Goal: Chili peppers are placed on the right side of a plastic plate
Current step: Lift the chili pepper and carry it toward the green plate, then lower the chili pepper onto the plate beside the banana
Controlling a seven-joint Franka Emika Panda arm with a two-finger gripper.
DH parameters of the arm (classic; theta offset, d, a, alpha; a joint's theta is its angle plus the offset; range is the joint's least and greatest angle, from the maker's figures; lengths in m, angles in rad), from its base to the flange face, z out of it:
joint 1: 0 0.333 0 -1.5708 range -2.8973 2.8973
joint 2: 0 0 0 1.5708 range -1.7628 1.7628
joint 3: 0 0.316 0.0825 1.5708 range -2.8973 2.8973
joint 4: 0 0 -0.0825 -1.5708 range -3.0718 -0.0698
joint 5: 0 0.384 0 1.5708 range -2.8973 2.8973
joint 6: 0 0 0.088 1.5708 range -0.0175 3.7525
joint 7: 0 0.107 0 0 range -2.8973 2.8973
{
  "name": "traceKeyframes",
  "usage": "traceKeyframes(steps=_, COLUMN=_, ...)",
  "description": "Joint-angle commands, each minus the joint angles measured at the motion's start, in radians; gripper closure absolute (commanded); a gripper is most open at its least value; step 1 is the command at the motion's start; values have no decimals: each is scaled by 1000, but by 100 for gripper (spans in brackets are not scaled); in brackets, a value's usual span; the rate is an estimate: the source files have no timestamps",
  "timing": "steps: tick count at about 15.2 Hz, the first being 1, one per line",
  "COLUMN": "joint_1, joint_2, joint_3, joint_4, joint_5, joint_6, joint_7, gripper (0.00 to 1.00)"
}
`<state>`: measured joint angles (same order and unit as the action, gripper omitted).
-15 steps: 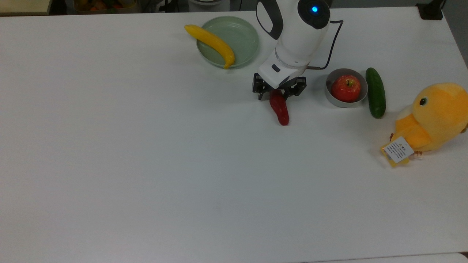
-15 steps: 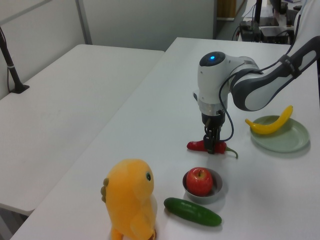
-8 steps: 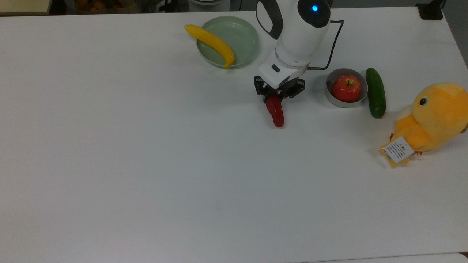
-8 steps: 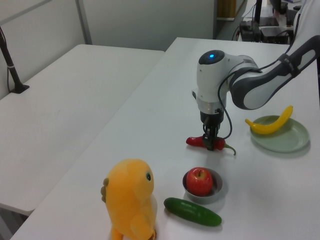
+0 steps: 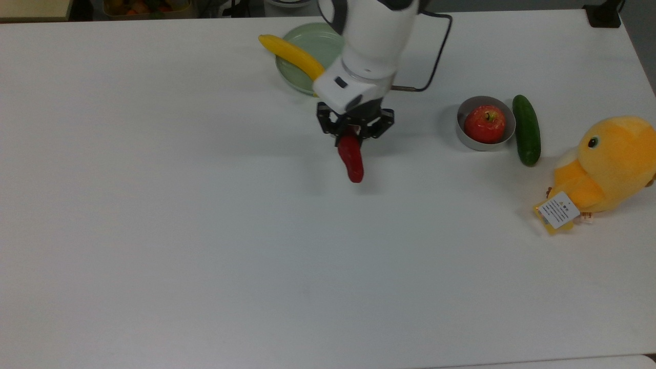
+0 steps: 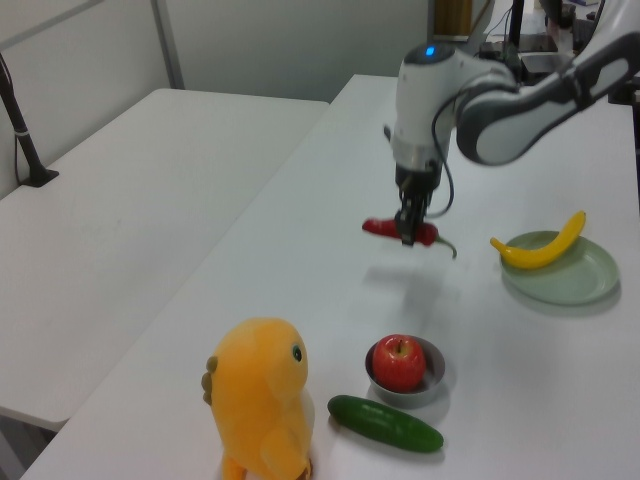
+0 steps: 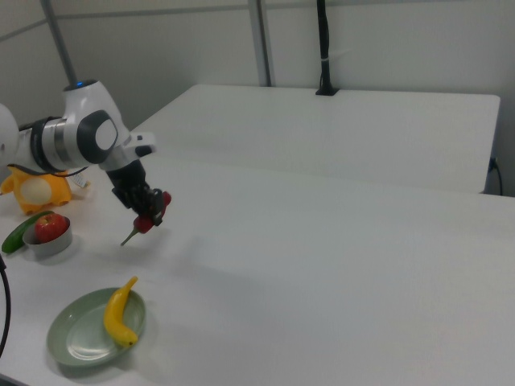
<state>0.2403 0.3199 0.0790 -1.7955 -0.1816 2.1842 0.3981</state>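
Up comes the chili pepper (image 5: pixel 351 158), off the bench (image 5: pixel 205 230) where it lay a second ago and now carried toward the top view's left, nearer the plastic plate (image 5: pixel 307 56). It hangs level in the claw (image 5: pixel 354 129), pinched near its stem end, with most of the red body sticking out past the fingers toward the bottom of the top view. In the left view the chili pepper (image 6: pixel 398 229) pokes out on both sides of the claw (image 6: pixel 408 236), red tip to the left view's left, green stem curling down on the left view's right, and its shadow sits on the bench below, clearly apart from it. The right view has it tilted, stem pointing down.

Beyond it, the plastic plate carries a yellow banana (image 5: pixel 294 55) lying across its rim. Off toward the top view's right, a grey bowl (image 5: pixel 474 141) holds a red apple (image 5: pixel 484 123), a cucumber (image 5: pixel 526 129) lies just beside the bowl, and a yellow plush chick (image 5: pixel 607 164) sits near the edge.
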Motion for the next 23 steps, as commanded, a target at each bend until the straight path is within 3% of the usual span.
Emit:
traceKeyframes(steps=1, joint_1=-59, joint_2=-120, joint_3=-4, joint_4=-65, joint_5=-1, joint_6=-3, joint_7=-103, gripper=83)
traceKeyframes(steps=7, joint_1=-65, joint_2=-379, joint_3=-128, joint_4=-269, joint_5=5, joint_6=-157, joint_7=-359, gripper=82)
traceKeyframes(steps=10, joint_1=-82, joint_2=-416, joint_3=-130, joint_4=-312, joint_5=5, joint_6=-262, joint_7=-370, gripper=82)
traceKeyframes(steps=15, joint_1=-128, joint_2=-413, joint_3=-191, joint_4=-363, joint_5=5, joint_6=-317, joint_7=-390, gripper=82)
traceKeyframes(steps=23, joint_1=-159, joint_2=-332, joint_3=-194, joint_4=-439, joint_5=7, joint_6=-274, joint_7=-401, gripper=81)
